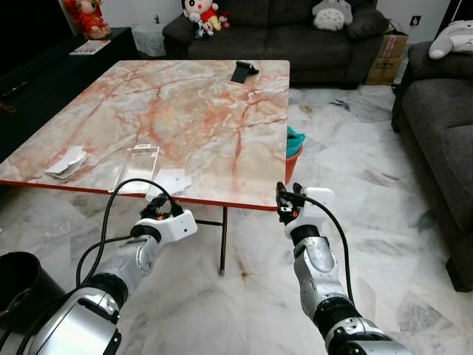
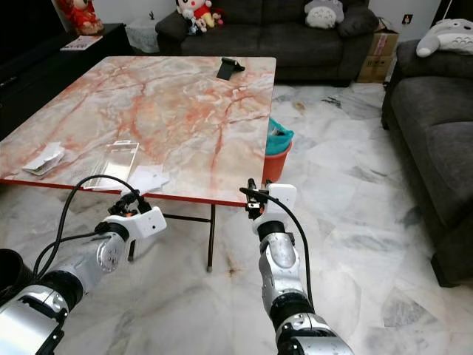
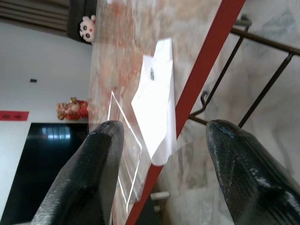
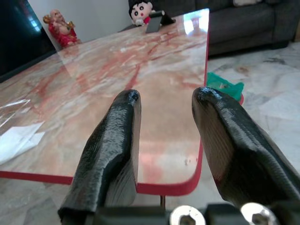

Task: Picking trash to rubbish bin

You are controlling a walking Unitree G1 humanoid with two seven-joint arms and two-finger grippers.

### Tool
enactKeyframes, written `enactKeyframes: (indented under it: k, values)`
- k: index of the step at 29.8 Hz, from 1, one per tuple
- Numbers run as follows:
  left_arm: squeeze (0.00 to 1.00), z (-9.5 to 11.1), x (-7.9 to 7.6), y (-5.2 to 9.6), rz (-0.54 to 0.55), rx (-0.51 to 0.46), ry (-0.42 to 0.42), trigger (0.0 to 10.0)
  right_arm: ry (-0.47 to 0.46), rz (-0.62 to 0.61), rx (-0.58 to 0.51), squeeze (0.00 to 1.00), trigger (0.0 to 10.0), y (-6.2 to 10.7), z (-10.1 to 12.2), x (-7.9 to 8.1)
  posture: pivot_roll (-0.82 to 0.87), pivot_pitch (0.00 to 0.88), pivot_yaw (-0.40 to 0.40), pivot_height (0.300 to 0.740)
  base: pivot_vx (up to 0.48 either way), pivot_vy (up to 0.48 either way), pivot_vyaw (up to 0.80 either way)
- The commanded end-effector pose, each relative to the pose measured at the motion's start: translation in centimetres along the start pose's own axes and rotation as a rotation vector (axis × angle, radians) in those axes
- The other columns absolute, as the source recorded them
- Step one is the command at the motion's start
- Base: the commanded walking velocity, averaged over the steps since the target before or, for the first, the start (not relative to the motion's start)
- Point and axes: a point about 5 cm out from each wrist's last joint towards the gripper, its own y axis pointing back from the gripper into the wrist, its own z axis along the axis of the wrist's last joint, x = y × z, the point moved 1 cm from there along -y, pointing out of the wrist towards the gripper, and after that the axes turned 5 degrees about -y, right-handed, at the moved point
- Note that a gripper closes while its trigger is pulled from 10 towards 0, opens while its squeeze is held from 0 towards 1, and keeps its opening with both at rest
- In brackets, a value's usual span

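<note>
- While both arms reach forward at the near edge of the marble table, the left gripper sits just above the red rim, close to a white sheet of paper that overhangs the edge.
- Seen from the left wrist, its two black fingers stand well apart with nothing between them; the overhanging paper and the table's red rim lie beyond the gap.
- The right gripper is held at the table's near right corner, a little above the rim. Its fingers are likewise spread, holding nothing, and point across the tabletop.
- Trash on the table lies along the near edge: the white sheet of paper, a clear plastic tray just beside it on the robot's left, and a crumpled white wrapper further left, near the corner.
- A small black stand rests on the far side of the table, well apart from the trash.
- An orange bin with a teal liner stands on the marble floor beside the table's right edge, partly hidden by the tabletop.
- A black round container sits on the floor at the robot's left.
- Grey sofas with plush toys line the far wall and right side.
</note>
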Motion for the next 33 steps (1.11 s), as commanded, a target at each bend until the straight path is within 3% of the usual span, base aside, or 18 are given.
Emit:
enactKeyframes:
  k: [1, 3, 4, 5, 6, 8, 10, 11, 13, 16, 19, 33]
  values:
    - [1.00, -1.0, 0.8, -0.1, 0.000, 0.036, -0.045, 10.0, -0.001, 0.030, -0.020, 0.00, 10.0, -0.5, 0.6, 0.8, 0.19, 0.000, 0.058, 0.740, 0.000, 0.000, 0.00]
    - [1.00, -1.2, 0.8, -0.2, -0.019, 0.053, -0.058, 10.0, -0.001, 0.034, -0.020, 0.00, 10.0, -0.5, 0.6, 0.8, 0.19, 0.000, 0.058, 0.740, 0.000, 0.000, 0.00]
    - [0.91, -1.3, 0.8, -0.2, -0.028, 0.064, -0.059, 10.0, -0.001, 0.036, -0.021, 0.00, 10.0, -0.5, 0.7, 0.9, 0.19, 0.000, 0.058, 0.740, 0.000, 0.000, 0.00]
    - [0.00, -1.2, 0.8, -0.2, -0.023, 0.061, -0.013, 10.0, -0.001, 0.037, -0.021, 0.00, 10.0, -0.5, 0.7, 0.9, 0.19, 0.000, 0.061, 0.740, 0.000, 0.000, 0.00]
    - [0.00, -1.0, 0.8, -0.3, -0.016, 0.056, 0.043, 10.0, -0.001, 0.037, -0.021, 0.00, 10.0, -0.5, 0.7, 0.9, 0.19, 0.000, 0.061, 0.740, 0.000, 0.000, 0.00]
    - [0.00, -0.6, 0.7, -0.3, -0.008, 0.057, 0.233, 10.0, -0.001, 0.037, -0.022, 0.00, 10.0, -0.5, 0.7, 0.9, 0.19, 0.000, 0.061, 0.740, 0.000, 0.000, 0.00]
    - [0.00, -0.6, 0.7, -0.3, -0.007, 0.058, 0.252, 10.0, 0.000, 0.037, -0.022, 0.00, 10.0, -0.5, 0.7, 0.9, 0.19, 0.000, 0.061, 0.740, 0.000, 0.000, 0.00]
    - [0.00, 1.1, 1.3, -0.4, 0.079, -0.025, 0.464, 10.0, 0.001, 0.027, -0.027, 0.00, 10.0, -0.5, 0.8, 0.7, 0.18, 0.000, 0.064, 0.740, 0.000, 0.000, 0.00]
    - [0.00, 3.1, 2.9, 0.2, 0.277, -0.155, 0.784, 10.0, 0.003, 0.005, -0.044, 0.00, 10.0, -0.4, 1.0, 0.2, 0.18, 0.000, 0.064, 0.740, 0.000, 0.000, 0.00]
    - [0.00, 3.8, 2.7, 0.3, 0.295, -0.166, 0.907, 10.0, 0.005, 0.002, -0.055, 0.00, 10.0, -0.5, 1.3, 0.0, 0.18, 0.000, 0.057, 0.740, 0.000, 0.000, 0.00]
    - [0.00, 4.7, 2.5, 0.6, 0.294, -0.201, 1.007, 10.0, 0.009, 0.003, -0.078, 0.00, 10.0, -0.7, 1.8, 0.0, 0.18, 0.000, 0.055, 0.740, 0.000, 0.000, 0.00]
    - [0.00, 4.4, 2.0, 1.2, 0.278, -0.237, 1.064, 10.0, 0.066, -0.074, -0.088, 0.00, 10.0, -0.5, 2.4, -2.4, 0.19, 0.000, 0.051, 0.740, 0.000, 0.000, 0.00]
